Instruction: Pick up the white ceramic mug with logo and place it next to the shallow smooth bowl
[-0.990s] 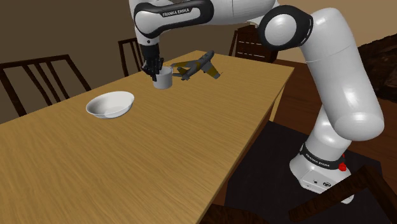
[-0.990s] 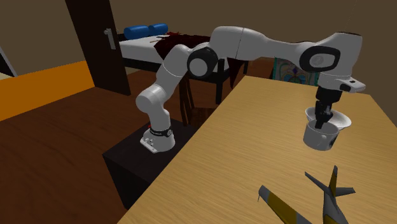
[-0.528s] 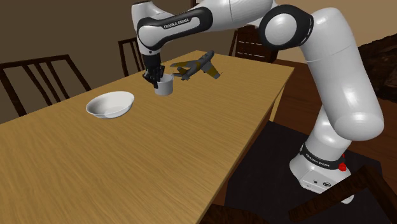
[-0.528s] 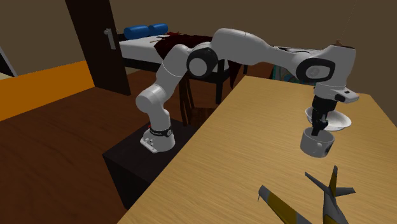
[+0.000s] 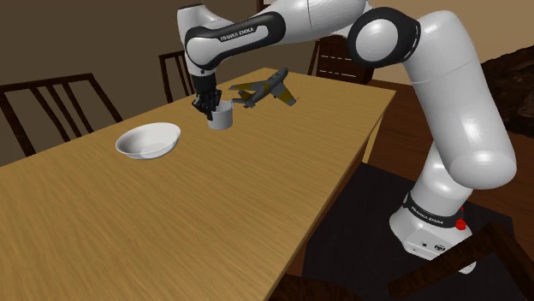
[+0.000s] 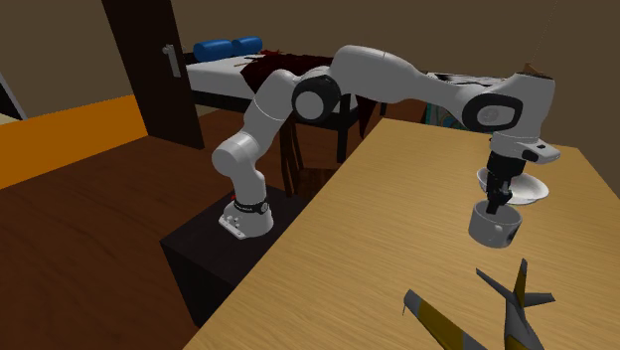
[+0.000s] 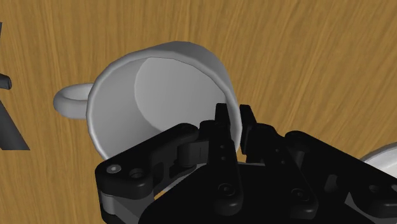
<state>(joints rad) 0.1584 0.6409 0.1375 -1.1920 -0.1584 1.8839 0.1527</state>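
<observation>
Your gripper (image 7: pixel 235 116) pinches the rim of the mug (image 7: pixel 167 89) between its fingers, near the bowl (image 5: pixel 147 142); the mug is white with a dark logo, with one handle.

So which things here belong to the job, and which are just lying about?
Job: white handled mug, its rim pinched by the black gripper; shallow white bowl.
Lying about: grey-and-yellow toy plane; dark wooden chairs.
</observation>
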